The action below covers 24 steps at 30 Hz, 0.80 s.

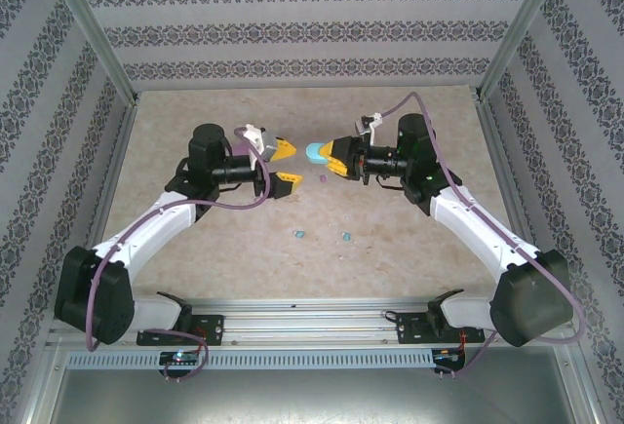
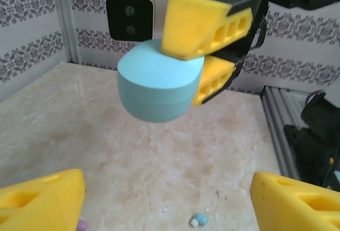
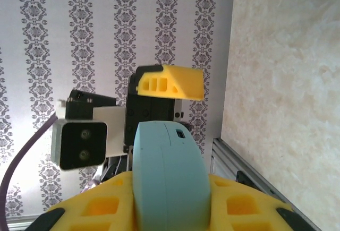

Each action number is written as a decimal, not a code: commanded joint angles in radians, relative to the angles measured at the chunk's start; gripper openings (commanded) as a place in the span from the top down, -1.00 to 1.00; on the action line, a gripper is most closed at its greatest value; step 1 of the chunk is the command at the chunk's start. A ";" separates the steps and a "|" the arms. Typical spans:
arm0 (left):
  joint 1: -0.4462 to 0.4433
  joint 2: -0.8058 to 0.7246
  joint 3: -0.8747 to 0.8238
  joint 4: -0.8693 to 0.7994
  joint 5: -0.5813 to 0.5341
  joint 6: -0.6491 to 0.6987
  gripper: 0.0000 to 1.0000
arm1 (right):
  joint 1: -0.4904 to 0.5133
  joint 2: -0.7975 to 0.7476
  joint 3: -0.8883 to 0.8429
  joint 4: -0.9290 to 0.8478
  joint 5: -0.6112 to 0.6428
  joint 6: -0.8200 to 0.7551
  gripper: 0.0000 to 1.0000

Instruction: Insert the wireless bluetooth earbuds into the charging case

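Above the counter (image 1: pixel 390 249), right pincer (image 1: pixel 333 157) clamps the light-blue charging case (image 1: pixel 316 153) aloft; left pincer (image 1: pixel 290 167) faces it, jaws apart, empty. Earbuds (image 1: pixel 300 234) lie loose on the counter nearer the bases. Prob. light, hard, slick & tiny: pinch across the body w/ fingertips only, gently.

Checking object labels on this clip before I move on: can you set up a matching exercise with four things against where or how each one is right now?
Things:
1. light blue charging case
2. left gripper
3. pink earbud
4. light blue earbuds

States:
A. lying on the table, nearer the arm bases
B. jaws open, holding nothing
C. clamped in the right gripper, off the table
D. lying on the table, close to the two grippers

Pairs: 1-C, 2-B, 3-D, 4-A
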State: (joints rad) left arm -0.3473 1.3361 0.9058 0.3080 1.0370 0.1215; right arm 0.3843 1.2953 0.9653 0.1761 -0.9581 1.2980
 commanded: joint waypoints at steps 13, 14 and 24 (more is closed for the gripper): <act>-0.037 0.063 0.058 0.218 0.078 -0.139 -0.36 | 0.044 0.005 -0.008 0.083 -0.044 0.038 0.58; -0.036 0.066 0.055 0.232 0.083 -0.152 -0.32 | 0.046 0.006 -0.007 0.084 -0.045 0.038 0.59; -0.037 0.083 0.054 0.287 0.104 -0.220 -0.13 | 0.061 0.016 -0.007 0.098 -0.044 0.040 0.59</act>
State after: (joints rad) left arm -0.3733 1.4097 0.9413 0.5282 1.1179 -0.0727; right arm 0.4290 1.3056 0.9638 0.2363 -0.9821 1.3334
